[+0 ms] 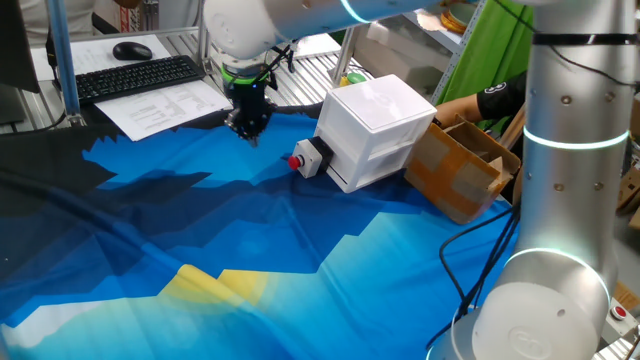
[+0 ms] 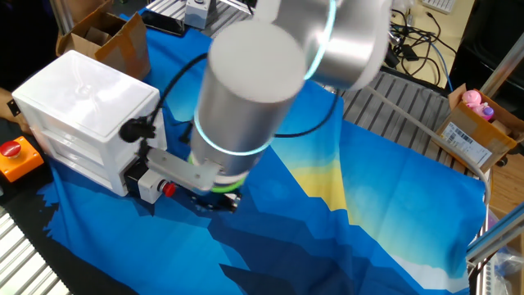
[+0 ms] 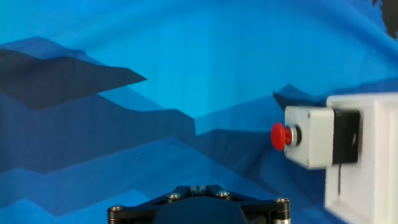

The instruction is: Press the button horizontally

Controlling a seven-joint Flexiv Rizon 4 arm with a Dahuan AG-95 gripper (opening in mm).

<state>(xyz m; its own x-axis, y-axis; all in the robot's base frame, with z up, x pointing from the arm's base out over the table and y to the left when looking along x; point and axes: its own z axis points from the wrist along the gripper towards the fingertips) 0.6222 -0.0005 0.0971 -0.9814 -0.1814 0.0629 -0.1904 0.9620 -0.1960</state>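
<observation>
1. The red button point(image 1: 296, 161) faces sideways from its small housing point(image 1: 315, 156), mounted against the white box point(image 1: 377, 128) on the blue cloth point(image 1: 250, 250).
2. The gripper point(image 1: 248, 126) hovers near it, apart; its fingers are closed.

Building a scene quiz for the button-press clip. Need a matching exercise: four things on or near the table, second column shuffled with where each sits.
Things:
1. button
2. white plastic box
3. cardboard box
4. keyboard

Places:
A. behind the blue cloth, next to a mouse
B. faces sideways from a small housing against the white box
C. on the blue cloth, the housing against its side
D. on the white box's far side from the button

Pairs: 1-B, 2-C, 3-D, 4-A
</observation>
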